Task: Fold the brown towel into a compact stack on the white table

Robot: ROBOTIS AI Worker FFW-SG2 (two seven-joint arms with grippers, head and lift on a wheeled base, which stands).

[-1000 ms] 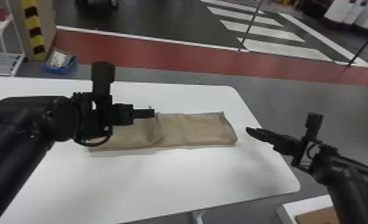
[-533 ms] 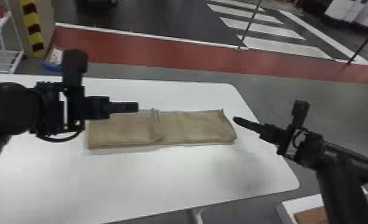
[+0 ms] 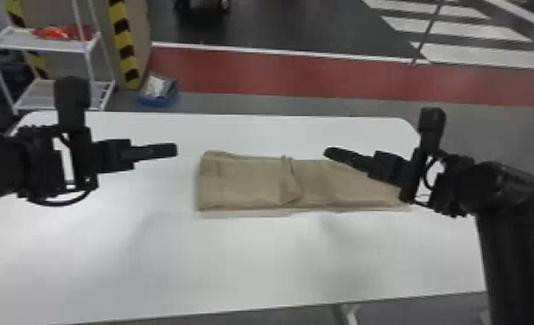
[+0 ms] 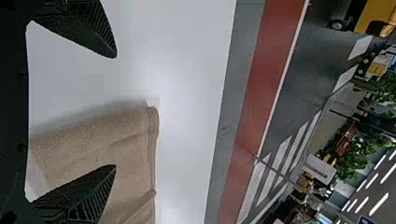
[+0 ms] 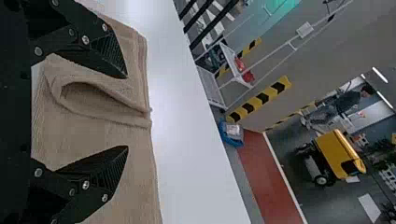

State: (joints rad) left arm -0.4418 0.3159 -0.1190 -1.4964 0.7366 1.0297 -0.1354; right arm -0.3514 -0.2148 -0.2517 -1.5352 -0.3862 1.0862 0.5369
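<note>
The tan, woven cloth towel [image 3: 244,181] lies in a long folded strip on the white, smooth-topped table [image 3: 257,259], a ridge [image 3: 291,181] crossing its middle. In the head view the black, flat-fingered left gripper [image 3: 173,150] is beyond the towel's left end, the matching right gripper [image 3: 327,152] over its right part. The left wrist view shows the left gripper [image 4: 115,111] released, fingers spread; the right wrist view shows the right gripper [image 5: 126,112] likewise, and a rounded, gaping fold [image 5: 91,98]. A narrower band of tabletop runs beyond the towel's far edge, a broader one before its near edge.
</note>
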